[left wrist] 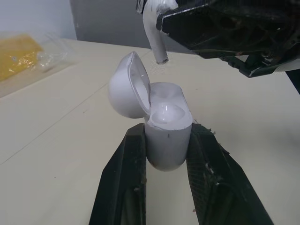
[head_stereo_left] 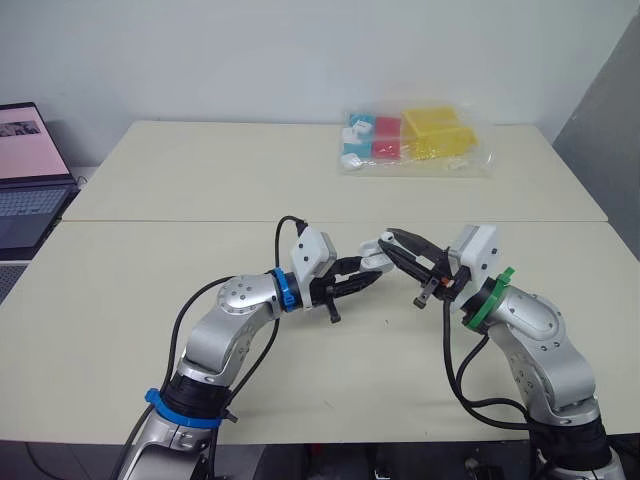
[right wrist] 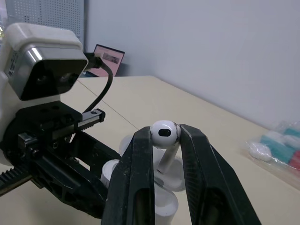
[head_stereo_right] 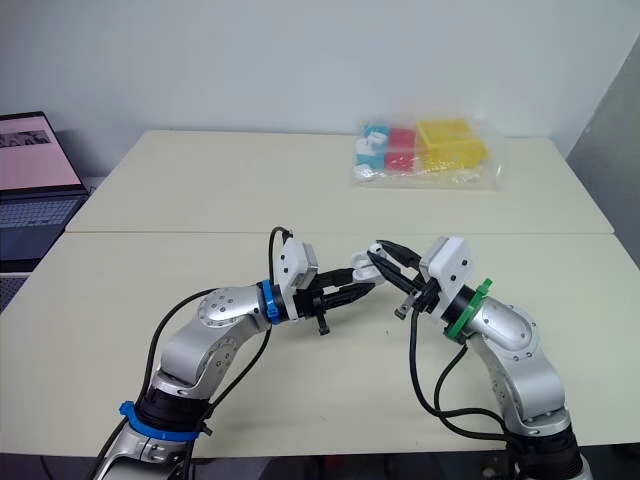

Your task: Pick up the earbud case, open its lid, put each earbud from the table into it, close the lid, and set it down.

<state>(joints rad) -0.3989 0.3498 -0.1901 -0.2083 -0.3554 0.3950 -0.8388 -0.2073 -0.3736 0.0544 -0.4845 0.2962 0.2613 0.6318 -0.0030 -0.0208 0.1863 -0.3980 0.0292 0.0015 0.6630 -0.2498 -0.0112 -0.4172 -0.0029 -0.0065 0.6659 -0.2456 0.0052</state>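
My left gripper is shut on the white earbud case, gripping its lower body and holding it above the table's middle. The case's lid stands open, hinged back to one side. A rounded white shape lies in the case's mouth; I cannot tell whether it is an earbud. My right gripper is shut on a white earbud, pinching its head between the fingers. The earbud's stem points down, just above the open case and apart from it.
A clear bag of yellow, red and blue blocks lies at the far right of the table. An open laptop sits off the table's left edge. A seam runs across between the two tabletops.
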